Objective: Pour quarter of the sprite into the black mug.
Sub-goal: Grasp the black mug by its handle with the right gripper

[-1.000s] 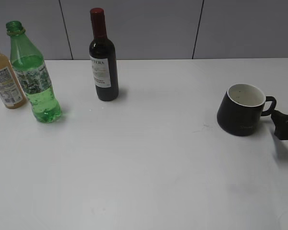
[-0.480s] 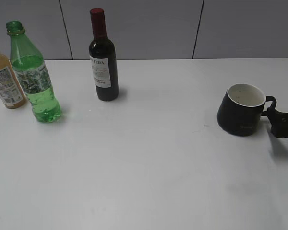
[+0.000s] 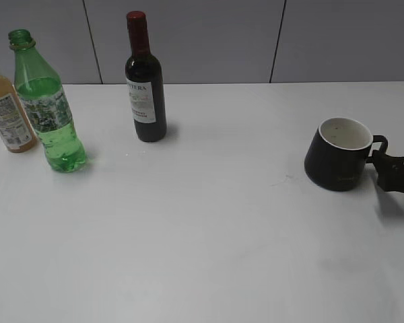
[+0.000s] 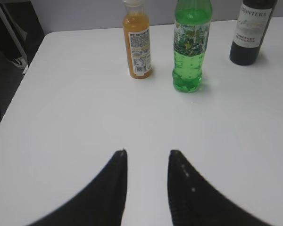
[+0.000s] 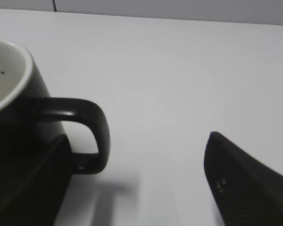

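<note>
Sprite (image 3: 46, 108): clear green, green-and-white patterned label. Black mug (image 3: 337, 159): matte black, white interior. Wine bottle (image 3: 145, 87): dark, red cap, white label. Far-left bottle (image 3: 5, 111): orange liquid. Table (image 3: 202, 235): white.

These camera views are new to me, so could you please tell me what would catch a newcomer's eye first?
Three bottles stand at the table's far left: the green sprite, uncapped, between an orange-drink bottle and a dark wine bottle. Alone at the right sits the black mug, with the right gripper open around its handle. The left gripper hangs open, short of the bottles.
</note>
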### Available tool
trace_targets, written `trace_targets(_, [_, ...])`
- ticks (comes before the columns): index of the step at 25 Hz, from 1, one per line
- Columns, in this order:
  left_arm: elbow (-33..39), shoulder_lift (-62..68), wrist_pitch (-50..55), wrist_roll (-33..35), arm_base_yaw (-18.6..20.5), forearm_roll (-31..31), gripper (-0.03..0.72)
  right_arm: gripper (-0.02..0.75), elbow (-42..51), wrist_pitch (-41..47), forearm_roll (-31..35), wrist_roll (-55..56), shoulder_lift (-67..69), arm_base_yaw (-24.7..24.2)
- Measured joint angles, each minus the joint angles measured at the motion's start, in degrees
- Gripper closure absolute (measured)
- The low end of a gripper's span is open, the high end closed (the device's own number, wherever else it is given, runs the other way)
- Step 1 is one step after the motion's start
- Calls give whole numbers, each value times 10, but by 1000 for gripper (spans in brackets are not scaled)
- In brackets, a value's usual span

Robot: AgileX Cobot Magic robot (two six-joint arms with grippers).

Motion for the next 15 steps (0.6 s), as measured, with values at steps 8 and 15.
trace_targets(8, [0,0,0,0,0,0,457,70,-14,1,-2,0,11,0])
trace_targets(15, [0,0,0,0,0,0,459,70,-25,0,-2,2,22,0])
